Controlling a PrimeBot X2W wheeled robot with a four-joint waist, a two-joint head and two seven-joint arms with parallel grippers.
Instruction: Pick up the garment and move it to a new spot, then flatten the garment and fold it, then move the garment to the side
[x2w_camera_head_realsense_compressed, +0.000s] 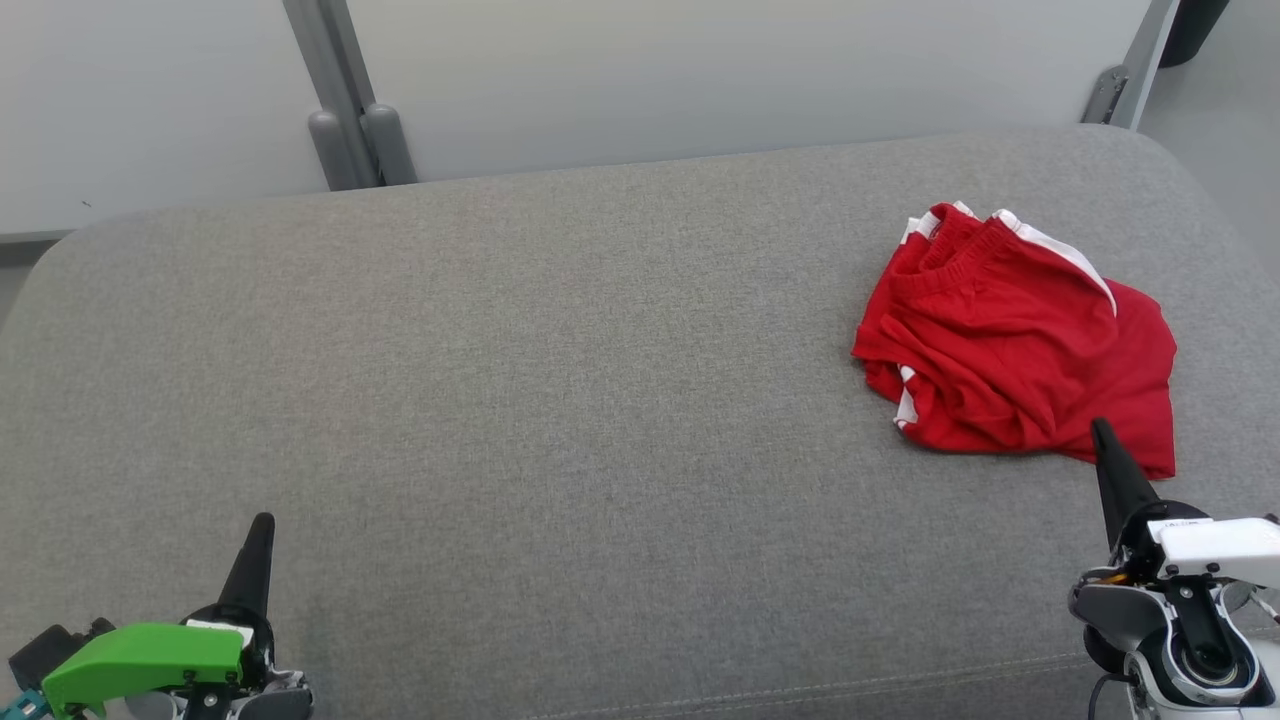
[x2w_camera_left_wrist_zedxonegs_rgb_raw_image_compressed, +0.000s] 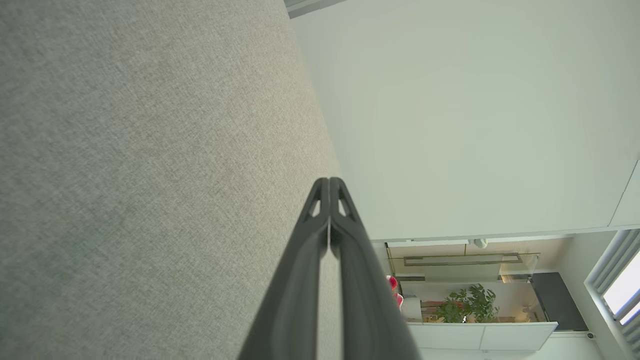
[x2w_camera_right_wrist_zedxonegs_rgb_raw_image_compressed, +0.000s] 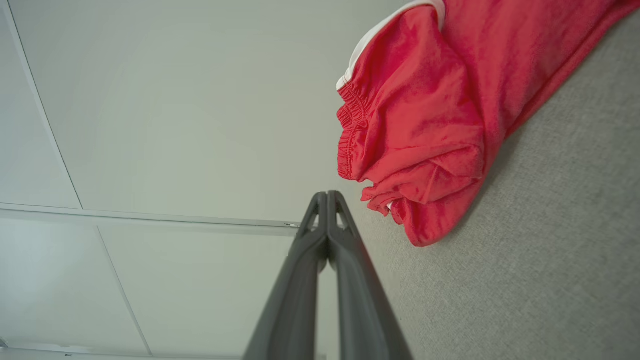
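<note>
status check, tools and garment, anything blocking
Left tool shut, empty, over the grey cushion. Right tool shut, empty, close to the red shorts, not touching. Shorts crumpled, far right. Nothing between them.

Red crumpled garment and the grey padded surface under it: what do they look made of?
Red crumpled garment: thin, soft, matte fabric, likely a jersey knit; it lies in loose folds, with a gathered elastic waistband and white trim. Grey padded surface: matte woven upholstery cloth; a flecked weave shows, and a stitched seam runs along the near edge.
</note>
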